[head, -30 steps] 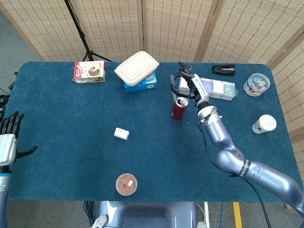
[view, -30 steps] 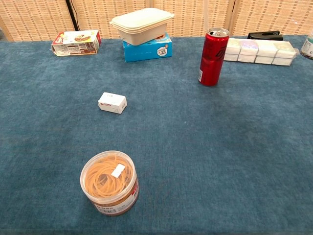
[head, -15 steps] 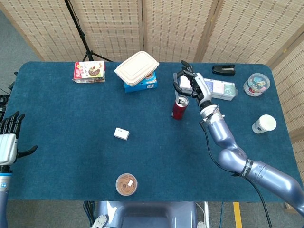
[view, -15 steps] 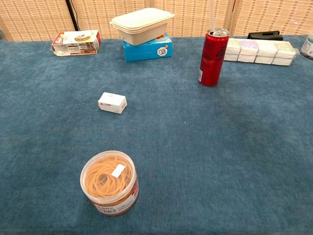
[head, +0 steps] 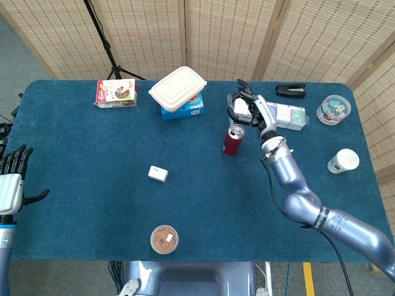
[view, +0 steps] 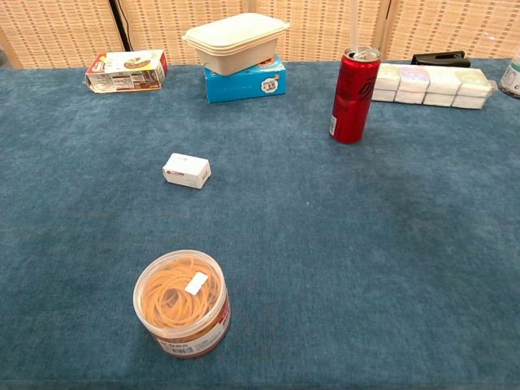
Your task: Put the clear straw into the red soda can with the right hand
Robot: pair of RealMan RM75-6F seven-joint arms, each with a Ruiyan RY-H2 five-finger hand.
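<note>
Right robot hand (head: 250, 110) pinches clear straw (view: 354, 24); we note it has shifted slightly right, toward red soda can's opening — insertion seems imminent.

A rectangular table covered in dark blue-green felt cloth (head: 92, 185) fills most of the head view. Behind its far edge stands a folding screen of woven tan wicker panels in pale wooden frames (head: 142, 31), spanning the table's whole width. A black tripod stand (head: 108, 52) rises in front of the screen, past the table's far left corner. Grey floor (head: 15, 52) shows left of the table. Even, soft light falls across the cloth.
</note>
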